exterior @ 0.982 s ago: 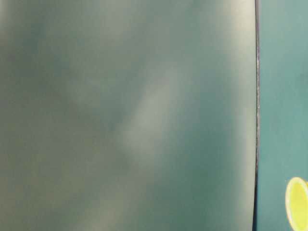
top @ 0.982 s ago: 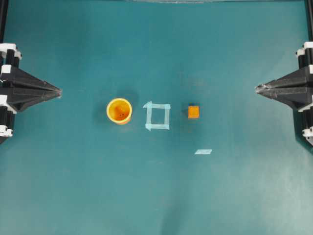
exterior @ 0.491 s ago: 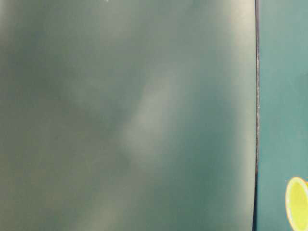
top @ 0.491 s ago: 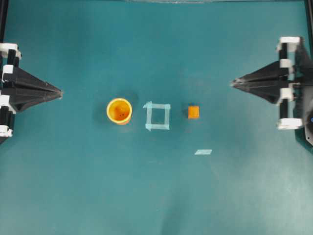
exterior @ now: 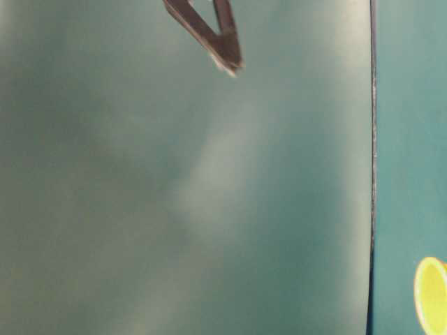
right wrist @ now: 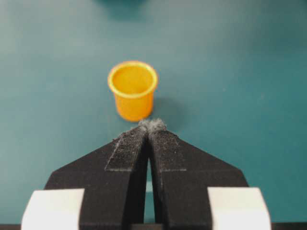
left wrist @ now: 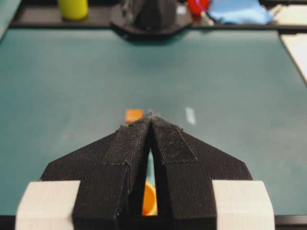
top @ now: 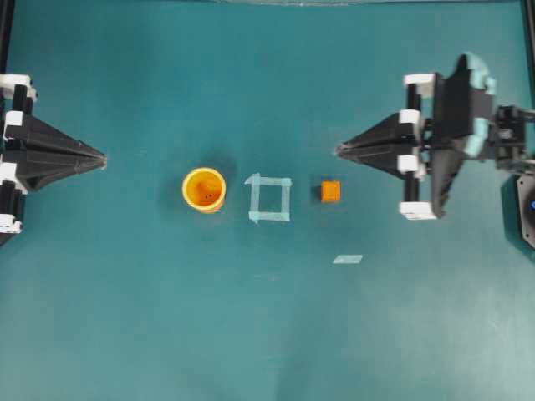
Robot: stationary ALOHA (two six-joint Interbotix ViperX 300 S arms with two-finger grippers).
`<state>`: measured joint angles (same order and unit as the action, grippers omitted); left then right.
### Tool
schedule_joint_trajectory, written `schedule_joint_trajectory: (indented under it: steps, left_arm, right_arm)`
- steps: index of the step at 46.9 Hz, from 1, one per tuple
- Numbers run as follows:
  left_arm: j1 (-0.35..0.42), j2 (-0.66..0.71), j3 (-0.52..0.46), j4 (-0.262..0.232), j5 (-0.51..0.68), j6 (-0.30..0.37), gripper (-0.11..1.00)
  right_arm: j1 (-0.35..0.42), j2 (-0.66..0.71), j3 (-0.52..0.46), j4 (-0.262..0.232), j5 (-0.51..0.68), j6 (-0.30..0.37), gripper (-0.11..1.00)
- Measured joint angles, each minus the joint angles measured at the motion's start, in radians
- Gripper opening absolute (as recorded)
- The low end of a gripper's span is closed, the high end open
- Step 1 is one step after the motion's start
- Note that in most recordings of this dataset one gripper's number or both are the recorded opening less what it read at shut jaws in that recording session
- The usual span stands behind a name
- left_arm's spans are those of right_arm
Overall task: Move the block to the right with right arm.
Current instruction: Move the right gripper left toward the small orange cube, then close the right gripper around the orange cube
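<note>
The block [top: 331, 191] is a small orange cube resting on the teal table, right of a taped square [top: 269, 198]. My right gripper [top: 338, 151] points left with its tips together, up-view and slightly right of the block, with nothing between its fingers. In the right wrist view the gripper [right wrist: 152, 125] is shut; the block is hidden behind its fingers and only the cup [right wrist: 133, 88] shows ahead. My left gripper [top: 102, 157] rests shut at the left edge. The left wrist view shows the block [left wrist: 134, 115] beyond the shut tips [left wrist: 150, 115].
A round orange cup [top: 204, 189] stands left of the taped square. A short tape strip [top: 348, 259] lies down-view and right of the block. In the table-level view a dark gripper tip [exterior: 234, 66] enters from the top, and the cup [exterior: 431, 293] sits at the right edge.
My right arm has swung in from the right edge, its tip moving left to just up-view of the block. The left arm, block and cup have not moved.
</note>
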<state>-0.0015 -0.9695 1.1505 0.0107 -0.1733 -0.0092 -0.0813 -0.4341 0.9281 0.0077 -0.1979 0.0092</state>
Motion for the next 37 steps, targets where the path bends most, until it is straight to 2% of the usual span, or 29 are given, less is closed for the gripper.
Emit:
schedule_joint_trajectory:
  steps: [7,13,23,37]
  left_arm:
    - [0.000,-0.002,0.000,0.000,0.003,0.000,0.00]
    - [0.000,-0.002,0.000,0.000,0.005,-0.002,0.00]
    - [0.000,-0.003,0.000,0.000,0.006,-0.002,0.00]
    - [0.000,-0.005,0.000,0.002,0.006,-0.002,0.00]
  right_arm:
    - [-0.008,0.075,-0.028,0.002,0.037,0.000,0.26]
    - [-0.008,0.138,-0.040,0.000,0.117,0.000,0.41]
    - [-0.009,0.238,-0.049,0.002,0.238,0.000,0.49]
    - [-0.009,0.339,-0.051,0.002,0.262,0.000,0.54]
